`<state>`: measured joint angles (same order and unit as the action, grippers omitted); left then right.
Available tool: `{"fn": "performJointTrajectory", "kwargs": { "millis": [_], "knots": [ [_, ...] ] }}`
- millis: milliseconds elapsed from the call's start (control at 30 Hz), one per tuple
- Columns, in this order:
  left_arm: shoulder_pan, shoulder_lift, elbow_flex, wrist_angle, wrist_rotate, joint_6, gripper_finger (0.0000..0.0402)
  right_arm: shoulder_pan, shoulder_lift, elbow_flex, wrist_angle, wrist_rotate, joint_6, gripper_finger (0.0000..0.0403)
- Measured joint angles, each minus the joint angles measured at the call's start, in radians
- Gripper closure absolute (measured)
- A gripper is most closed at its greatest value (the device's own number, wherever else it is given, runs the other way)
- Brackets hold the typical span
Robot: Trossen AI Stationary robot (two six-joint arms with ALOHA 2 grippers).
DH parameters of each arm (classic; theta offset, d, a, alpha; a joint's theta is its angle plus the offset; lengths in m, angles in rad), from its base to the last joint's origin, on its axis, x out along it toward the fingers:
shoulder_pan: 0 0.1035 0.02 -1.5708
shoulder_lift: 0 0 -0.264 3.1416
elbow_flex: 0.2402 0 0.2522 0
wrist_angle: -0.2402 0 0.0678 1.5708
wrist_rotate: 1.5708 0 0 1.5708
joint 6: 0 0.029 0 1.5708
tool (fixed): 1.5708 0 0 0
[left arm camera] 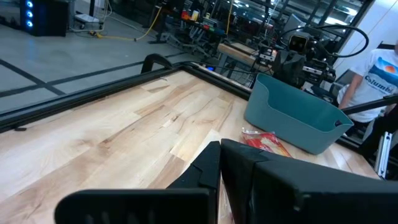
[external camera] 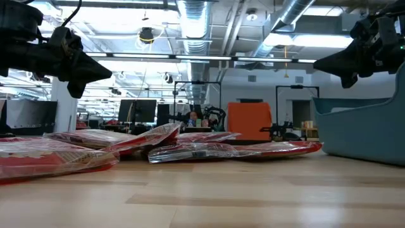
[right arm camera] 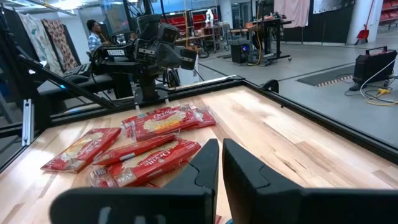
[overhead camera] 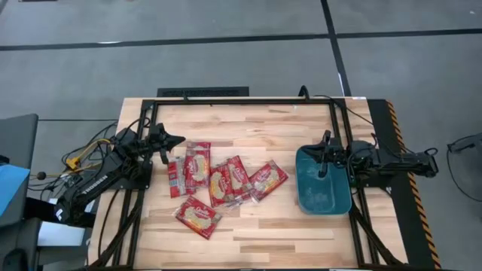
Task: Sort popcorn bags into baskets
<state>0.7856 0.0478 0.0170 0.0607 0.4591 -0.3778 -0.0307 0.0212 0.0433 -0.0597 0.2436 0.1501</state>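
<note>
The red popcorn bags lay in a loose pile in the middle of the table, a bit left of center in the top-down picture. Some bags leaned on each other, and one bag sat a little apart at the lower left of the pile. None of them was in the blue basket yet. The basket stood at the right side of the table, well apart from the pile, and it looked empty, so the sorting seemed to be just at its start.

The left gripper hung in the air at the upper left of the pile, near the top of the bags. Its two fingers were pressed together and held nothing. It was probably waiting there so it could drop down on a bag. The right gripper hung over the top edge of the basket. Its fingers were together too, with nothing between them. It seemed to be parked by the basket, out of the way.

Each bag had a yellowish picture in the middle with white writing on it. The writing was too small to read for sure. At the right edge of the left wrist picture, a person in a white shirt stood behind the table, and blue letters on the shirt seemed to begin with "Colum".
</note>
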Motion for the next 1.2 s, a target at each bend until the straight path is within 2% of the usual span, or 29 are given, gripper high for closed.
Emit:
{"fn": "performJointTrajectory", "kwargs": {
  "millis": [167,300,367,533,700,967,1200],
  "knots": [
    [0.000,0.000,0.000,0.000,0.000,0.000,0.0402,0.000,0.000,0.000,0.003,0.002,0.000,0.0354],
    [0.000,0.000,0.000,0.000,0.000,0.000,0.0401,-0.018,0.000,-0.003,0.052,0.158,-0.079,0.0354],
    [0.000,0.000,0.000,0.000,0.000,0.000,0.0401,-0.027,0.000,-0.004,0.065,0.199,-0.054,0.0354],
    [0.000,0.000,0.000,0.000,0.000,0.000,0.0401,-0.037,0.000,-0.004,0.086,0.203,0.237,0.0354],
    [0.000,0.000,0.000,0.000,0.000,0.000,0.0401,-0.037,0.000,-0.004,0.097,0.203,0.374,0.0354],
    [0.000,0.000,0.000,0.000,0.000,0.000,0.0401,-0.046,0.000,-0.002,0.178,0.203,0.452,0.0354],
    [0.000,0.000,0.000,0.000,0.000,0.000,0.0401,-0.046,0.000,-0.001,0.182,0.203,0.383,0.0354]
  ]
}}
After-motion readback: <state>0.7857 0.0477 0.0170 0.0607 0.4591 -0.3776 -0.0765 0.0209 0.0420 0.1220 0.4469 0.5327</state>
